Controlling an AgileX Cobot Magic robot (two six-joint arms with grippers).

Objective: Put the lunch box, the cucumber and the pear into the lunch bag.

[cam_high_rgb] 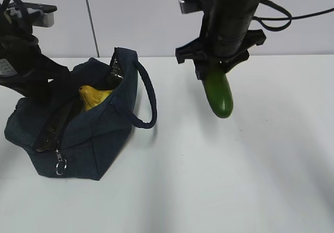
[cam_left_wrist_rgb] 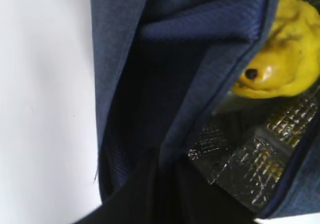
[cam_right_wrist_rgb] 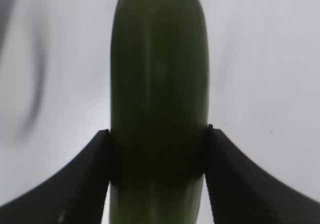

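The dark navy lunch bag (cam_high_rgb: 99, 139) stands open at the left of the white table. The yellow pear (cam_high_rgb: 93, 96) lies inside it, and in the left wrist view the pear (cam_left_wrist_rgb: 285, 53) pokes out past the bag's navy rim (cam_left_wrist_rgb: 175, 58). My left gripper (cam_high_rgb: 55, 84) is down at the bag's rear left rim, shut on the fabric; its dark fingers (cam_left_wrist_rgb: 165, 199) merge with the fold. My right gripper (cam_high_rgb: 213, 66) hangs above the table right of the bag, shut on the dark green cucumber (cam_high_rgb: 219, 95), which points down. The fingers (cam_right_wrist_rgb: 95, 174) press both sides of the cucumber (cam_right_wrist_rgb: 159, 83). The lunch box is hidden.
A loop handle (cam_high_rgb: 148, 97) of the bag sticks out to the right, toward the cucumber. The silver zip pull (cam_high_rgb: 61, 166) hangs at the bag's near end. Silver foil lining (cam_left_wrist_rgb: 250, 164) shows inside the opening. White table (cam_high_rgb: 235, 181) stretches right and front of the bag.
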